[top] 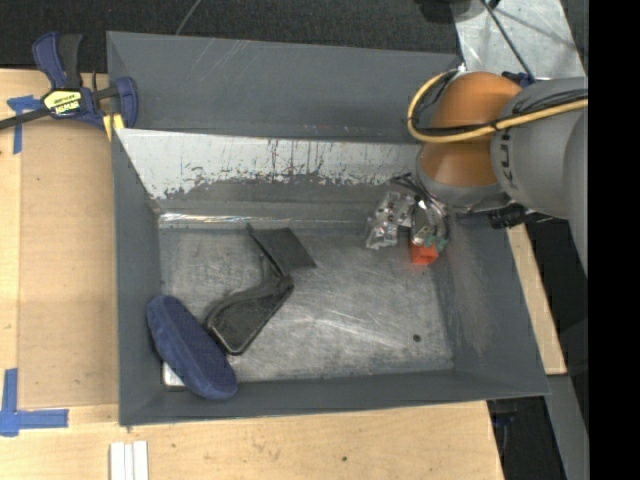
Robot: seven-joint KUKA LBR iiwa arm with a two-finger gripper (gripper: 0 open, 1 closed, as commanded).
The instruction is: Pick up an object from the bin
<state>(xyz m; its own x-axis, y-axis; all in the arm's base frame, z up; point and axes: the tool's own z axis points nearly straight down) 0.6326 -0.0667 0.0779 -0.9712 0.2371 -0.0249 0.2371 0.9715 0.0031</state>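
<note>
one blue padded oblong thing [190, 348] and one black bent flat thing [255, 303] lie in the bin [300, 98].

No words, brands, numbers or signs can be read here. A yellow label [62, 101] on the blue clamp [47, 52] at the bin [118, 268] rim's upper left carries dark print, too small to make out.

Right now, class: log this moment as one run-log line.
gripper: rear right of bin | black angled tool: floor, left of centre | dark blue pouch: front-left corner
</note>
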